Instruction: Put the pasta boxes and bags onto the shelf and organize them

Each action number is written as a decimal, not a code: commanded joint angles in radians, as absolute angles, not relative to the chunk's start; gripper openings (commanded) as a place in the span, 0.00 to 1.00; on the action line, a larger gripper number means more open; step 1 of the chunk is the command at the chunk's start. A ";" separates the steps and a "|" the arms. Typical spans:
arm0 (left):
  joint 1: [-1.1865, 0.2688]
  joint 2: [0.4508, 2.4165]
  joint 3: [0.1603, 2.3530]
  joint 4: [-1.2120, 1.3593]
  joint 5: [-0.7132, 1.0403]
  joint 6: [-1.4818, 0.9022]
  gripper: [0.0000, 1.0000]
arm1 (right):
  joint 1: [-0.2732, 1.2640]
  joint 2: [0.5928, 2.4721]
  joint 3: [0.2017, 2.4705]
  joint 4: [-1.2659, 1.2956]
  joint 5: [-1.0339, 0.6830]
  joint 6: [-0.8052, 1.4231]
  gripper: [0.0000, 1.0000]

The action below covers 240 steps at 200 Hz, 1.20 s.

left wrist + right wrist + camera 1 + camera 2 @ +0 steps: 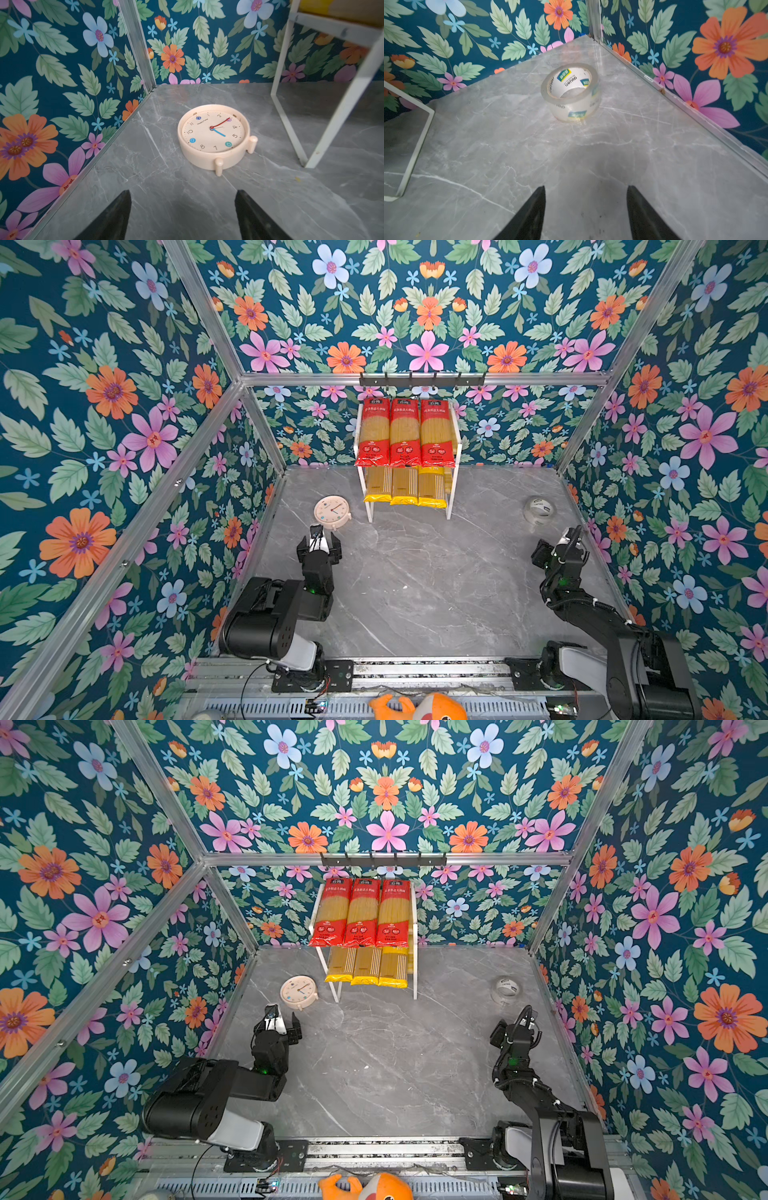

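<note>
**All six pasta packets shelved, both grippers empty**

Three red packets (405,431) lie side by side on the top tier of the shelf (453,489). Three yellow packets (405,489) sit on the tier below, their ends poking past the shelf's front edge. My left gripper (182,194) hangs to the left of the shelf, fingers spread on nothing. My right gripper (585,189) hangs off to the shelf's other side, also released and empty. If I straighten anything, I'd judge these packets light, stiff lengthwise, brittle and slick-wrapped, so I'd pinch gently across the middle, never a floppy end.
</note>
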<state>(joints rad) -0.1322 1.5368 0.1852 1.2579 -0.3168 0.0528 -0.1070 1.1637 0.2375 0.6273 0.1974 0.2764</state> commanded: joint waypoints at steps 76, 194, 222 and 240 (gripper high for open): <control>-0.135 1.632 0.168 1.504 -0.347 0.049 1.00 | -0.103 1.426 0.243 0.992 0.004 0.142 0.69; -0.041 1.603 0.269 1.258 -0.259 -0.044 1.00 | -0.040 1.451 0.279 0.965 0.104 0.100 0.71; -0.041 1.603 0.269 1.258 -0.258 -0.044 1.00 | -0.022 1.454 0.283 0.963 0.138 0.088 0.71; -0.042 1.603 0.270 1.256 -0.259 -0.044 1.00 | -0.008 1.457 0.289 0.961 0.156 0.078 0.71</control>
<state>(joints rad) -0.0414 1.6054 0.2661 1.2560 -0.2607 -0.0425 -0.0212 1.4536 0.2798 0.9379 0.1143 0.1047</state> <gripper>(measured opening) 0.996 0.709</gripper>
